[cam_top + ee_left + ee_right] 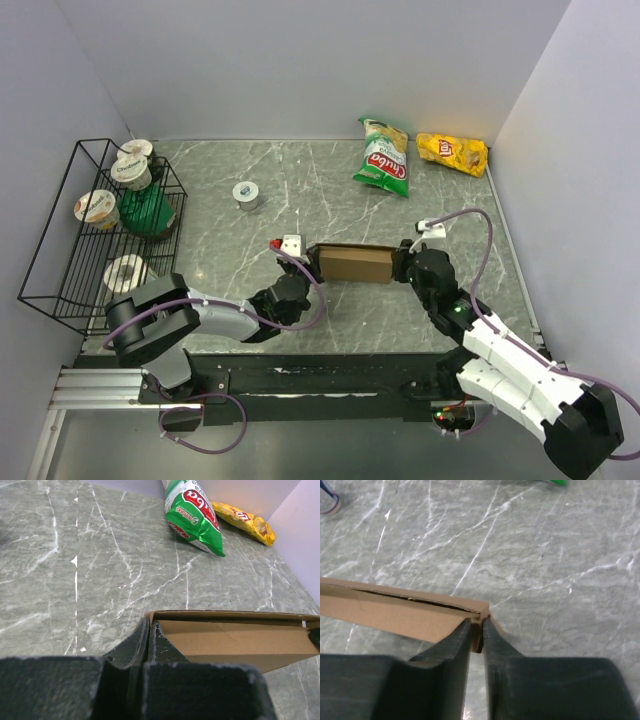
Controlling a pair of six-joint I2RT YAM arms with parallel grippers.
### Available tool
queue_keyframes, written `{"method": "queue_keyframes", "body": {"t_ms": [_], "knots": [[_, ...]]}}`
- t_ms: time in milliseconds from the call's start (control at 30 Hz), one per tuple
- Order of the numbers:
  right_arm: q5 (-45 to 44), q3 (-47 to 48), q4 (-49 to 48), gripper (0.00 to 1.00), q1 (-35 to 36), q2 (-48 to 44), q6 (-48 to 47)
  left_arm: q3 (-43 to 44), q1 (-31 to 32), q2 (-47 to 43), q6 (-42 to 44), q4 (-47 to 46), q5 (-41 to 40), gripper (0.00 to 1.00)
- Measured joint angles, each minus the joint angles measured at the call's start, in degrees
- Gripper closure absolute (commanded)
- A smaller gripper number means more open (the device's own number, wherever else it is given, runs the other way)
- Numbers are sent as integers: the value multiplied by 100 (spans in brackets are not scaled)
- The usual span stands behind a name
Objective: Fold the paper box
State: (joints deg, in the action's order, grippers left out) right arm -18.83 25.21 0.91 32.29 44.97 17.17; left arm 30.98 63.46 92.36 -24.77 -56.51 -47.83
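Black left arm (215, 318): lies low from my base at the near edge, reaching right toward the middle of the desk (300, 200).
White and black right arm (500, 355): runs from my near right corner, reaching left and away toward the same spot.
Left jaws: clenched on the left end of the paper box (355, 264); in my left wrist view its corner runs down between my two dark fingers (132, 645).
Right jaws: grasping the right end of the box; in my right wrist view a thin cardboard edge sits pinched between my fingers (452, 642), which stand close together.
Paper box position: plain brown cardboard, long and narrow, held between my two wrists at the middle of the desk. Whether it touches the surface I cannot tell.
Paper box shape: my left wrist view looks inside it, at a brown floor and a long far wall.
Desk surface: grey-green stone pattern with white veins.
Small white lidded cup: sits alone beyond the box, to the left.
Black wire rack (60, 230): stands along the left side, holding lidded cups (133, 163), a green item (148, 210) and a white roll (126, 272).
Green snack bag (384, 160): lies near the far wall, right of centre.
Yellow snack bag (452, 152): lies just right of the green one, in the far right corner.
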Motion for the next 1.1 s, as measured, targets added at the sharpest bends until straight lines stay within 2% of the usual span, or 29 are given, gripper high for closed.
{"method": "queue_keyframes", "body": {"t_ms": [33, 100, 167, 233, 300, 633, 767, 1100], "knots": [[52, -2, 120, 48, 17, -68, 37, 9, 7, 0, 4, 11, 26, 99], [164, 44, 332, 39, 39, -192, 74, 17, 24, 0, 20, 17, 129, 99], [232, 201, 695, 35, 74, -297, 96, 31, 57, 9, 42, 22, 247, 99], [269, 334, 1027, 25, 85, -374, 103, 59, 74, 22, 70, 37, 334, 99], [306, 411, 1283, 22, 85, -487, 107, 122, 81, 61, 79, 74, 378, 99], [299, 732, 1932, 23, 90, -1117, 96, 284, 101, 111, 136, 273, 498, 99], [258, 1032, 1858, 24, 94, -776, -15, 278, 105, 74, 136, 323, 514, 99], [306, 1392, 651, 35, 105, 612, -339, 264, 114, 11, 133, 409, 544, 99]]}}
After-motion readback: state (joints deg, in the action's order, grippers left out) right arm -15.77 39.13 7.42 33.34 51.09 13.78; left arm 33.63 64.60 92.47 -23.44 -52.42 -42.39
